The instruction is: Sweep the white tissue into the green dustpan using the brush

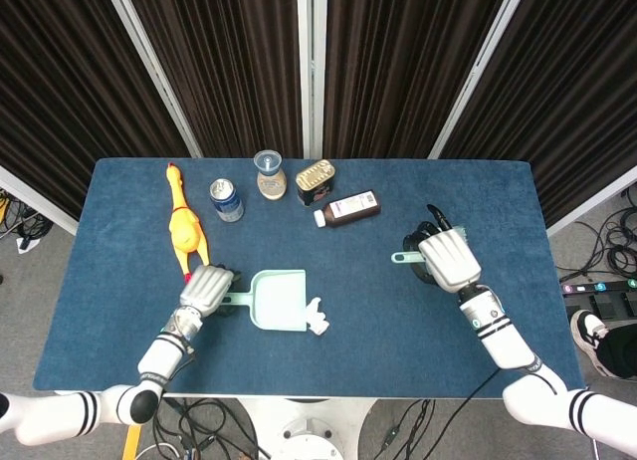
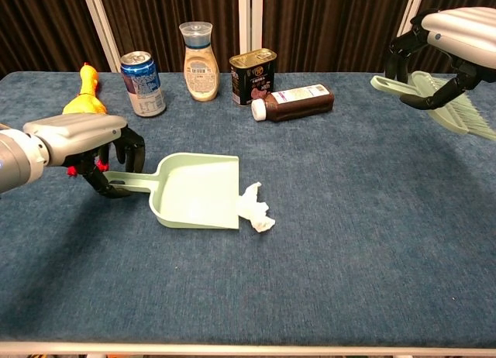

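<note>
left hand (image 2: 85, 141): fingers curled around dustpan (image 2: 194, 191) handle
right hand (image 2: 457, 29): grips brush (image 2: 442, 98) aloft
tissue (image 2: 254, 208): touching dustpan mouth

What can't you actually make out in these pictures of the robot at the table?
- Left hand on the dustpan handle: in both views the hand covers it, so a firm grip cannot be confirmed.
- Brush: the head view hides most of it under the right hand; the chest view cuts its bristles at the edge.
- Labels on the brown bottle and square tin: too small to read.
</note>
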